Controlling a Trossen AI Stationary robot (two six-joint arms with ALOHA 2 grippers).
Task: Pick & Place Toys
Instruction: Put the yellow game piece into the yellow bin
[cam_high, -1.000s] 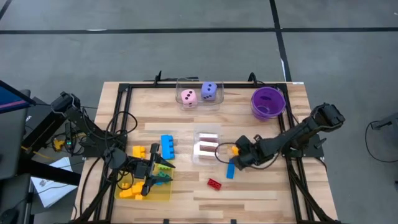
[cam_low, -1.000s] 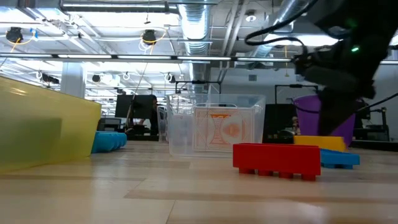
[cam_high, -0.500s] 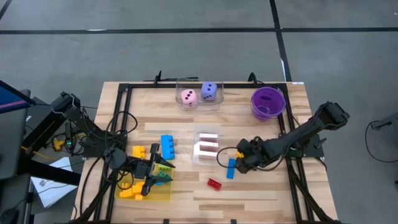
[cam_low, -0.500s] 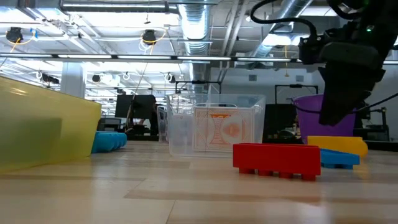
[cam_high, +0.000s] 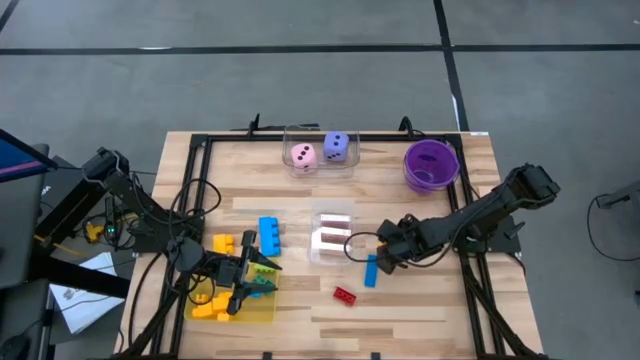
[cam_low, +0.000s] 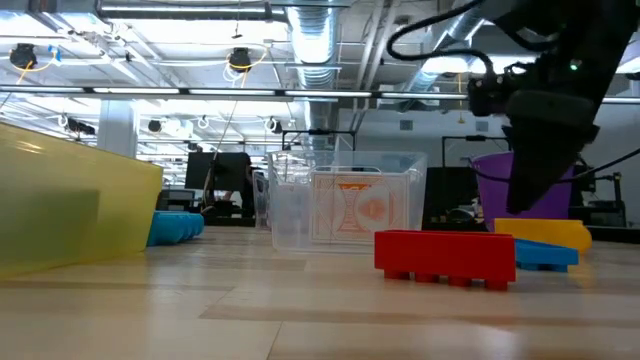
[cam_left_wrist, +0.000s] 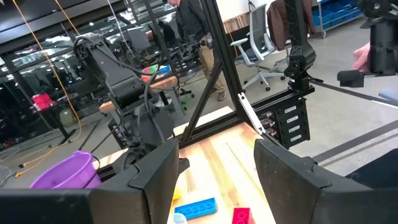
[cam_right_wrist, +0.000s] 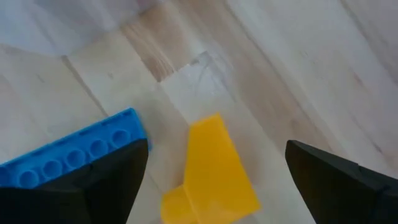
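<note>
Lying flat, yellow toy (cam_right_wrist: 211, 168) beside blue brick (cam_right_wrist: 71, 155).

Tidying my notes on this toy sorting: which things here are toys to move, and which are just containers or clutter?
Toys:
yellow piece
long blue brick
red brick
blue brick
pink die
purple die

Not toys:
purple bowl
yellow tray
clear box

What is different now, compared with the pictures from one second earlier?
The right gripper has opened its fingers; the yellow piece now lies free on the table between them, beside the blue brick. The right arm also shifted slightly. The left gripper stayed over the yellow tray, and the red brick and the dice did not move.
</note>
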